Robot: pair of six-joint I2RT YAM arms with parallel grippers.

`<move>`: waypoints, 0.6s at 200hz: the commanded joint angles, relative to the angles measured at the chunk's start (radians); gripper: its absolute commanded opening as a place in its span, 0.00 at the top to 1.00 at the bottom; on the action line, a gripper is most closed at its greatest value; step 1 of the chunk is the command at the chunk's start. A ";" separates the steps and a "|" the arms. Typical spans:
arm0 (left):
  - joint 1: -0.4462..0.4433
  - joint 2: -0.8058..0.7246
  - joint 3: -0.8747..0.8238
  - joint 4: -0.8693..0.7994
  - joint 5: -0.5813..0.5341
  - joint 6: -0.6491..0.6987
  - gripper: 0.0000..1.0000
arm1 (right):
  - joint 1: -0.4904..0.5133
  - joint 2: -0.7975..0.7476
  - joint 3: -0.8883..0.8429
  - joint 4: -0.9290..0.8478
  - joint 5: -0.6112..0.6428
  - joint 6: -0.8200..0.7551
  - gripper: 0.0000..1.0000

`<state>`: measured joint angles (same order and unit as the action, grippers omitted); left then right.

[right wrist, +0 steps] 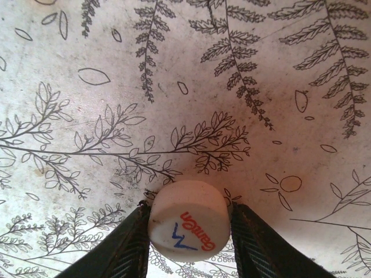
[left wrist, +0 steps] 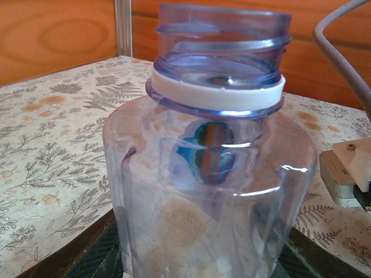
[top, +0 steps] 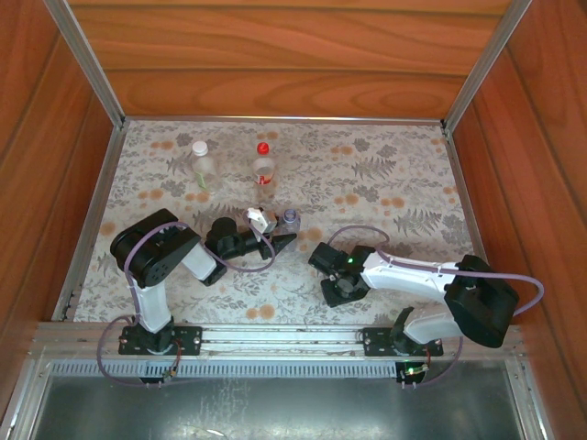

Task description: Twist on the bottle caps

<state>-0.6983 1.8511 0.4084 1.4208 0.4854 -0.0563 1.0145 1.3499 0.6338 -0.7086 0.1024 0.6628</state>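
- Purple-tinted bottle [top: 290, 218]: stands upright near the middle of the desk [top: 394, 188], long axis vertical. Clear bluish plastic, white collar ring [left wrist: 218, 92] under a bare threaded neck, mouth open and facing up.
- Left end effector [top: 285, 233]: clenched on the bottle's lower body, a finger on either side.
- White cap [right wrist: 186, 223]: small round plastic disc, blue and red print on its face.
- Right end effector [top: 323, 257]: grasping the cap, fingers [right wrist: 130, 243] pressed to its two sides.
- Key relation: the bottle's mouth lies left of the right end effector, slightly farther out and near; the cap probably needs lifting and carrying over that neck.
- Plain bottle [top: 200, 163], red-labelled bottle [top: 263, 168]: far side, both capped.
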 commanded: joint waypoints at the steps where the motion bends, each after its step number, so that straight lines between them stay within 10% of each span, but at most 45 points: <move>1: 0.010 0.016 -0.002 -0.005 0.025 0.003 0.43 | 0.007 0.008 0.009 -0.009 -0.002 0.003 0.59; 120: 0.011 0.028 -0.002 -0.005 0.030 0.003 0.43 | 0.008 -0.016 0.076 -0.060 0.023 -0.010 0.63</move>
<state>-0.6937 1.8530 0.4088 1.4220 0.4953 -0.0563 1.0149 1.3495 0.6689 -0.7341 0.1055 0.6624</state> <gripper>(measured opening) 0.573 0.370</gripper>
